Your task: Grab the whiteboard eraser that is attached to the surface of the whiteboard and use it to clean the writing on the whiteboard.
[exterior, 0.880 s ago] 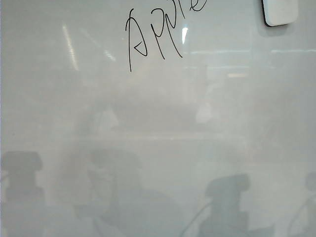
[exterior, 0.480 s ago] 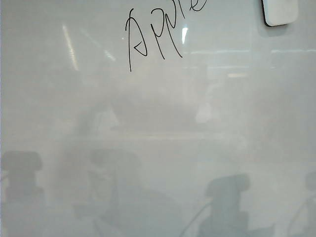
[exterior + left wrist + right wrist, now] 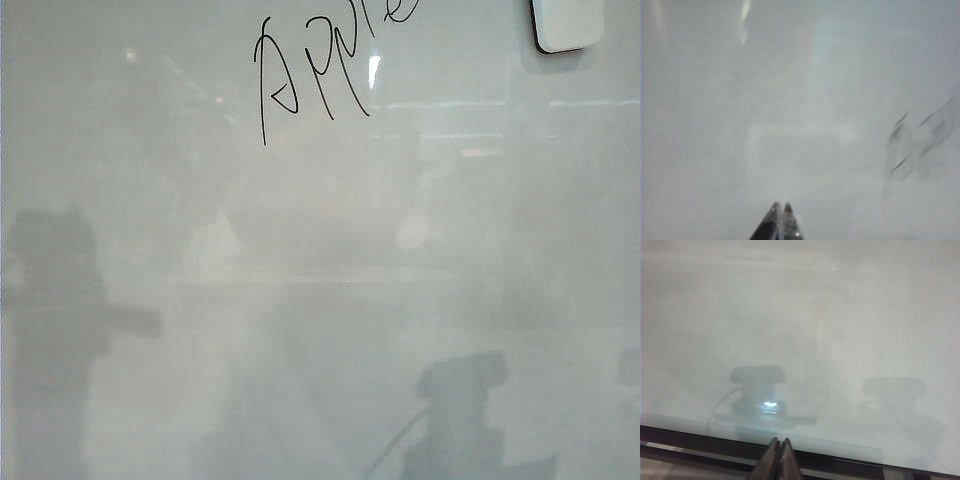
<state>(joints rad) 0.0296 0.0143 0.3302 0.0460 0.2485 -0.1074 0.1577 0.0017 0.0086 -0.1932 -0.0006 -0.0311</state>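
Observation:
The whiteboard fills the exterior view, glossy and pale grey. The writing, black slanted letters spelling "Apple", runs off its upper edge. The whiteboard eraser, a white block with a dark underside edge, sticks to the board at the upper right corner, partly cut off. Neither gripper shows directly in the exterior view, only dim reflections. My left gripper is shut and empty, pointing at bare board. My right gripper is shut and empty over the board's lower edge.
A dark frame strip borders the board by my right gripper. Dim reflections of the arms show on the board's left and lower right. Faint blurred dark strokes appear in the left wrist view.
The dim reflection on the board's left has risen and grown larger. The right reflection, the writing and the eraser stay as they were.

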